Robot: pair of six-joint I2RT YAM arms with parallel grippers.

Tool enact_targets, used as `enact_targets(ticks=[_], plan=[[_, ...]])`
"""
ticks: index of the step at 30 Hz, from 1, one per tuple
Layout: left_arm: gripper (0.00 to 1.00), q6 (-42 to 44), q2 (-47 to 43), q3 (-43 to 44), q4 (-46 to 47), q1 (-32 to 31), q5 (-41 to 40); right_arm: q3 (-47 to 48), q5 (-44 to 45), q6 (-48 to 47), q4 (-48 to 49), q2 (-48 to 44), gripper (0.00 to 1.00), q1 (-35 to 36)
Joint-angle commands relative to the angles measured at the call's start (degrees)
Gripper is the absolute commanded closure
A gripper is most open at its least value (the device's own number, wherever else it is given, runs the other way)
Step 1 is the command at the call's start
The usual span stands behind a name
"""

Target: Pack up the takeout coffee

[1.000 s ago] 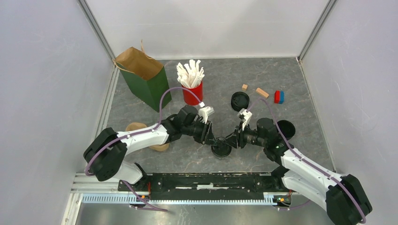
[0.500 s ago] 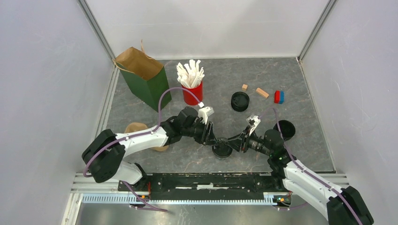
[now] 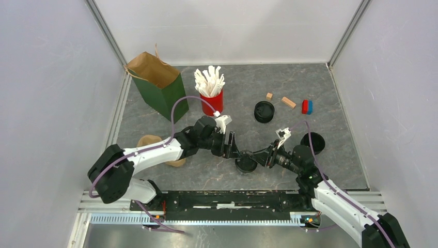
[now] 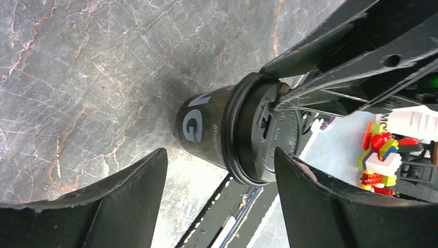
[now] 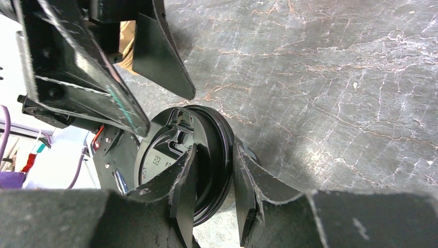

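The takeout coffee [image 3: 246,163], a short black cup [image 4: 206,129] with white lettering and a black lid [image 4: 274,134] on it, stands on the grey table between the two arms. My left gripper [image 3: 233,150] is open, and in the left wrist view its fingers [image 4: 134,196] stand apart on either side of the cup without touching it. My right gripper [image 3: 258,156] reaches in from the right. In the right wrist view it [image 5: 214,150] is shut on the lid's rim [image 5: 165,150], with one finger over the lid's top and one outside the rim.
A green paper bag [image 3: 157,85] stands open at the back left, with a red cup of white sticks [image 3: 210,90] beside it. Two more black round pieces [image 3: 264,111] [image 3: 313,142] lie to the right. Small wooden blocks [image 3: 288,102] and a red-blue block [image 3: 307,106] lie beyond them. A tan object [image 3: 150,140] sits under the left arm.
My left gripper has opened and let go of the cup. The right arm has turned a little, still holding the lid's rim.
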Motion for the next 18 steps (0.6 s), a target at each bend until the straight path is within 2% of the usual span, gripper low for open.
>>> enact_targets(ticks=[1, 9, 18], plan=[[0.17, -5.3, -4.91, 1.52, -0.02, 0.24, 0.43, -2.33, 2.02, 0.02, -6.24, 0.26, 0.65, 0.51], [0.2, -13.57, -7.56, -3.4, 2.82, -0.92, 1.79, -1.92, 3.16, 2.77, -4.41, -0.09, 0.65, 2.36], [0.25, -18.57, -9.84, -7.98, 2.62, -4.18, -2.29, -2.3, 6.81, 5.29, -2.88, 0.12, 0.65, 5.68]])
